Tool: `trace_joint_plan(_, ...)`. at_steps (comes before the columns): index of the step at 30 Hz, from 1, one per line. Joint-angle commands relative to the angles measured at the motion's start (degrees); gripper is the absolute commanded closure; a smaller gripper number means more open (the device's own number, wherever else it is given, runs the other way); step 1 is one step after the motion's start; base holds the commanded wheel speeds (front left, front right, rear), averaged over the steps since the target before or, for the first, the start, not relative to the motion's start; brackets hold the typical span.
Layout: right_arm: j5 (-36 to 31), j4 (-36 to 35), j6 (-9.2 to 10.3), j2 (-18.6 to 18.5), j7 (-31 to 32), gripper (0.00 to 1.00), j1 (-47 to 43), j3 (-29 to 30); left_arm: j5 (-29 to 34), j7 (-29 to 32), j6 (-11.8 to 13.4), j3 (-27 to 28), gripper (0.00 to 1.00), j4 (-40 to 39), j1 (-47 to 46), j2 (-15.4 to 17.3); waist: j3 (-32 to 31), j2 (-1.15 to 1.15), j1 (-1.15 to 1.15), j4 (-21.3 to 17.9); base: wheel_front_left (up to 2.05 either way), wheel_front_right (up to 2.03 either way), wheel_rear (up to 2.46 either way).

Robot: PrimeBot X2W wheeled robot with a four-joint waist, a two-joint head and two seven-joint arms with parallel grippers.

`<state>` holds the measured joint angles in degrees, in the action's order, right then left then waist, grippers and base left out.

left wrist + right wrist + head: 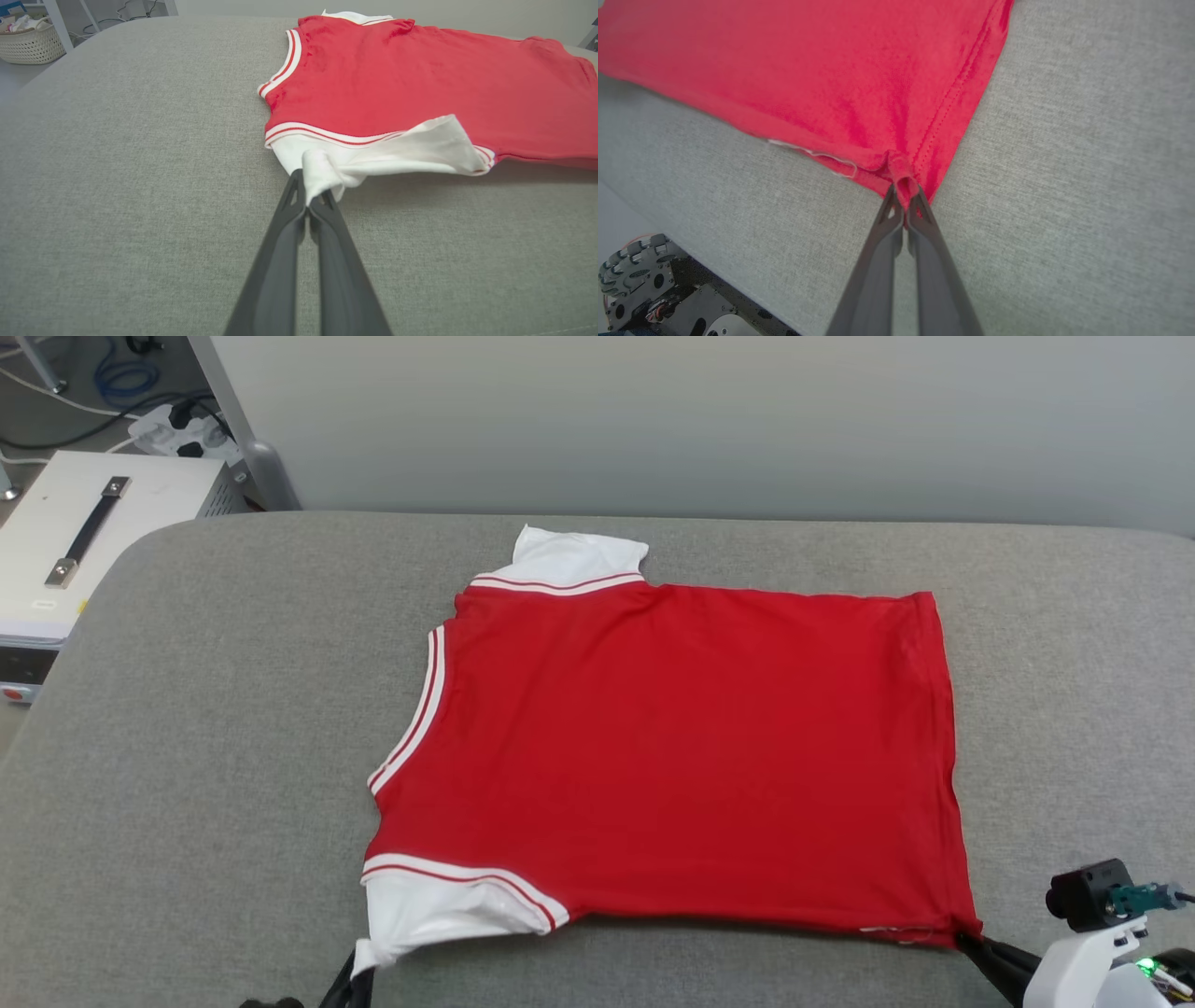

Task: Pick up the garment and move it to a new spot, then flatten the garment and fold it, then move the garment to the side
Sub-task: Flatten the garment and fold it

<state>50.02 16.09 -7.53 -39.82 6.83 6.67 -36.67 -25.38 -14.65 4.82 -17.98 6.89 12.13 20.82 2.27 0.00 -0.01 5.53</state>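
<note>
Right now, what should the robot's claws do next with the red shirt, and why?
The red soft-cloth T-shirt with white sleeves lies flat on the grey padded surface; the left claw pinches its near sleeve, the right claw its near hem corner. So probably lift both slightly and carry the near edge toward the far edge to start folding.

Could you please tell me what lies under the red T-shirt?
The red short-sleeved T-shirt with white sleeves lies on the grey woven-cloth surface, visible all around it. Anything between them is covered.
</note>
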Motion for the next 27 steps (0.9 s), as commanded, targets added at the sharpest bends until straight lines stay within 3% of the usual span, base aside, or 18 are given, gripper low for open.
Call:
trace_joint_plan(1,-0.3,-0.5,0.04,0.3,0.2,1.0,-1.4,0.5,-0.9,-0.2,0.7,0.3,1.0,0.1,1.8,-0.4,-1.2,0.0,0.01,-0.3,0.0,0.0,0.0)
trace_joint_plan(14,-2.2,-3.0,0.04,0.3,3.2,1.0,-7.9,4.7,-2.7,0.4,-0.5,-1.7,1.0,1.5,6.5,-1.2,-2.6,0.0,0.01,0.0,0.0,0.0,0.0)
trace_joint_plan(27,-3.7,-8.3,0.04,2.2,6.2,1.0,-5.5,10.7,2.8,2.3,-5.0,-3.8,1.0,4.8,-11.7,2.8,1.0,0.0,0.01,-0.5,0.0,0.0,0.0)
